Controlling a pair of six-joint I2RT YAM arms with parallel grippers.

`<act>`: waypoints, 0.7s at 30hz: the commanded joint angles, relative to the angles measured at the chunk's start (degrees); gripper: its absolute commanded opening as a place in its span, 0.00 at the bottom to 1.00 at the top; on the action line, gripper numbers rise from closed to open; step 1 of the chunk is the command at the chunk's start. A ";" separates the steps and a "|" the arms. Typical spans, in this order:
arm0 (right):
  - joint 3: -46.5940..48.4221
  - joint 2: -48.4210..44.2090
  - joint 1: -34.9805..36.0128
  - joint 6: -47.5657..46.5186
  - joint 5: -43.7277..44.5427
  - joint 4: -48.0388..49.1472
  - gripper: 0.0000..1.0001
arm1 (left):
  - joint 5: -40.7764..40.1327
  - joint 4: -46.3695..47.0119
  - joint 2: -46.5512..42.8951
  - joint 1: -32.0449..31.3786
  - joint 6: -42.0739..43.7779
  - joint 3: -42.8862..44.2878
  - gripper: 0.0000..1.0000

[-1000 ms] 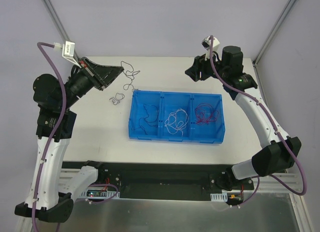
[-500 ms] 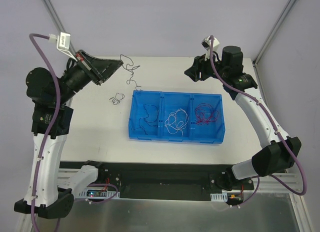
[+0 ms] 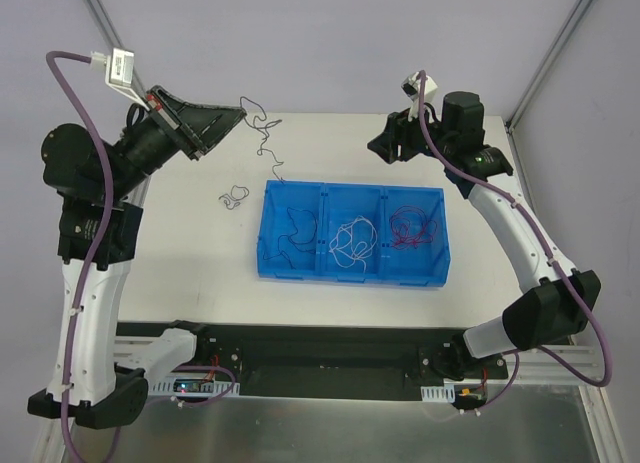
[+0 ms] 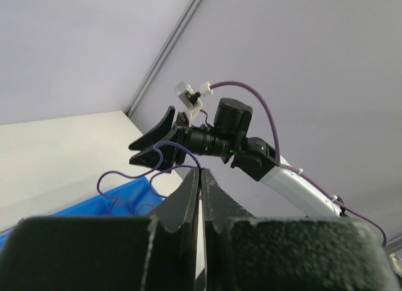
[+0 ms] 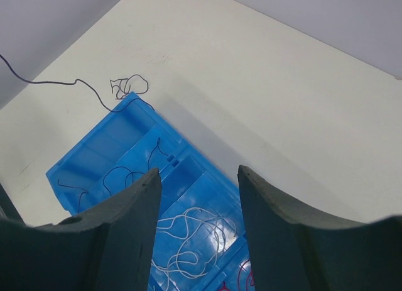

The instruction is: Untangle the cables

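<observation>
Nearest the arm bases, a blue tray (image 3: 350,275) with three compartments side by side is set on the white table (image 3: 190,263). A dark cable (image 3: 293,233) is coiled loosely in the left compartment, white cables (image 3: 350,245) are heaped in the middle one, and red cables (image 3: 415,228) are looped in the right one.

Just beyond the tray's far left corner, a small knot (image 3: 233,196) of thin cable is seen lying on the table, near the tray wall but apart from it.

Farther back, a long dark strand (image 3: 263,143) is pinched at its upper end by the left gripper (image 3: 242,113). The jaws are pressed tightly together with no gap, and the gripper is raised above the far left part of the table. The strand is hung down in curls from the fingertips, and its lower end is met by the far left corner of the tray. Whether it rests on the rim or inside cannot be told. In the left wrist view it is seen looping in the air just ahead of the closed fingers.

At the far right, the right gripper (image 5: 198,170) is held above the table beyond the tray. Its jaws are parted and nothing is gripped between them. Through the gap, the tray is seen below.
</observation>
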 commanded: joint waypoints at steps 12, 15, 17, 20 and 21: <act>2.39 0.27 -0.17 1.47 -3.48 1.82 0.55 | -0.38 5.19 12.37 -1.05 -1.86 22.93 0.00; 2.39 0.28 -0.26 1.47 -3.39 1.82 0.54 | 0.05 5.45 11.85 -1.23 -2.30 19.07 0.00; 2.22 0.28 -0.18 1.30 -3.04 1.74 0.54 | -0.47 7.28 10.36 -1.49 -2.56 14.16 0.00; 2.13 0.10 -0.17 1.21 -2.95 1.74 0.54 | -1.26 10.27 6.94 -2.02 -3.18 4.67 0.00; 2.22 0.19 -0.26 1.21 -2.86 1.74 0.54 | -1.44 10.81 5.88 -2.02 -3.18 1.42 0.00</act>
